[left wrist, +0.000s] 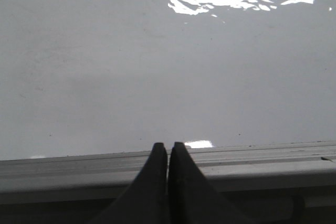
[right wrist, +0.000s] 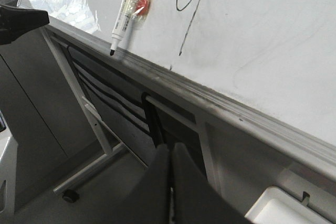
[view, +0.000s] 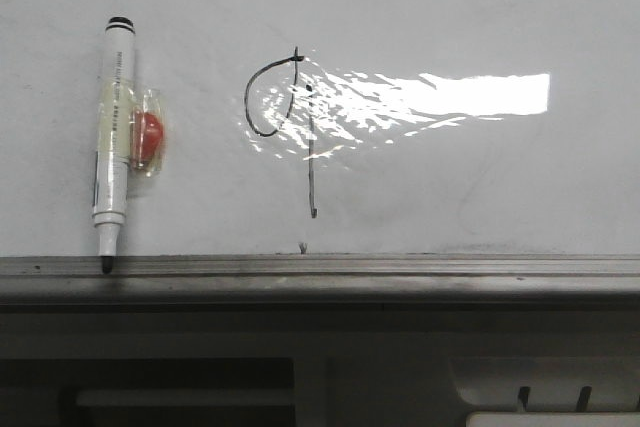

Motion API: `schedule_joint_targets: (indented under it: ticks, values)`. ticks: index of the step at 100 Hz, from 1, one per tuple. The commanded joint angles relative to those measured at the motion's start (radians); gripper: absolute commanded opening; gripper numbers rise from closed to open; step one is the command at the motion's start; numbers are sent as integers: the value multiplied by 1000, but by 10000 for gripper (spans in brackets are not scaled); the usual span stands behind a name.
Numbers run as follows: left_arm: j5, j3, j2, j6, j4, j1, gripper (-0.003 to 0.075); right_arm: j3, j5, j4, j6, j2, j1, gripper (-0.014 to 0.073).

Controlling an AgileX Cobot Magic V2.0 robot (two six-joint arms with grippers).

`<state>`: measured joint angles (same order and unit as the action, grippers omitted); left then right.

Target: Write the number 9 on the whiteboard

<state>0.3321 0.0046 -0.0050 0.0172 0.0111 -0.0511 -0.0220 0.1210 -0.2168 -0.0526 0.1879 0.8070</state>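
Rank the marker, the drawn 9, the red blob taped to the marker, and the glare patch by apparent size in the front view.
1. Glare patch, the widest spread.
2. Marker, the longest object.
3. Number 9, somewhat shorter than the marker.
4. Red blob, clearly the smallest.

The left gripper [left wrist: 168,153] is seen with fingers pressed together; the right gripper [right wrist: 171,156] is likewise closed, nothing held.

1. Left gripper [left wrist: 168,153]: two matte black fingers [left wrist: 155,171], broad at the base and tapering to narrow, slightly rounded tips, with smooth unmarked faces.
2. Right gripper [right wrist: 170,153]: the same matte black, wedge-shaped fingers [right wrist: 186,182], plain surfaces showing no screws, cables or lettering.
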Motion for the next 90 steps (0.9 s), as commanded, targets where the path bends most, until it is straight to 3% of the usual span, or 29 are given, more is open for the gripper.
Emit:
schedule_joint_targets:
  ticks: [1,70,75,90]
  values:
    - [-53,40,-27,2,-11,-4,-20,-27,-82,7,-15,8,0,-69]
    - [-53,40,-27,2,-11,-4,-20,-10,-93,16,-15,8,-8,-69]
    - [-53,40,-27,2,-11,-4,-20,7,-137,40,-15,8,-26,-69]
    - [-53,40,-27,2,-11,-4,-20,59,-462,133,-15,8,-134,-69]
